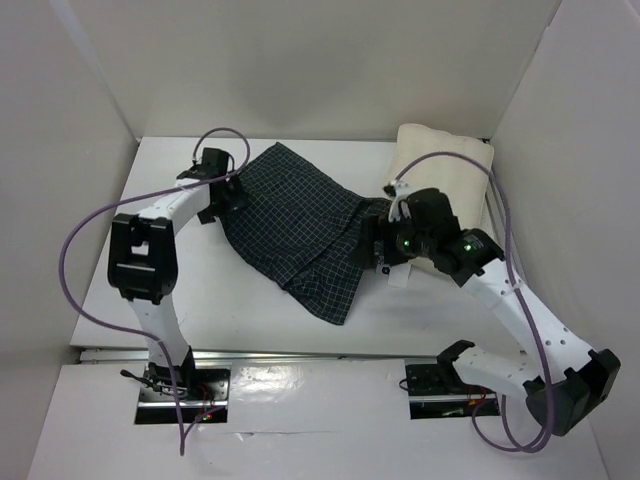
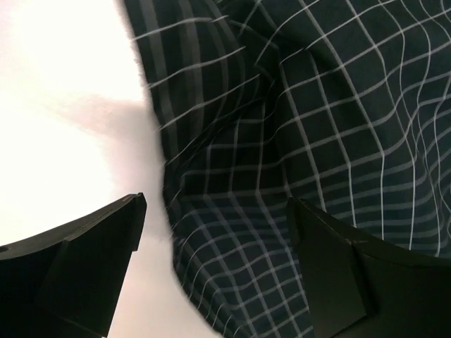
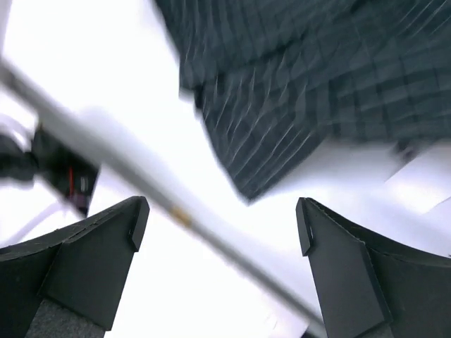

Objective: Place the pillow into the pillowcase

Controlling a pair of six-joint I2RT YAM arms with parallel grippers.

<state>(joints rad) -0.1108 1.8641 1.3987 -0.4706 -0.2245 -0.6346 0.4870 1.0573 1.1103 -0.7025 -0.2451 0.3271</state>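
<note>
While the pillowcase lies flat on the table, I see the pillow outside it, propped in the far right corner; my left gripper gapes wide across the case's edge, clamping nothing; the right gripper gapes likewise, empty.

The cream fabric pillow at the far right is hidden along its near side by the right arm's wrist. The dark green-black, white-checked cloth pillowcase has its far-left corner covered by the left gripper (its opening cannot be told). The right wrist view smears it with blur; the left wrist view cuts it off at top, right and bottom.
</note>
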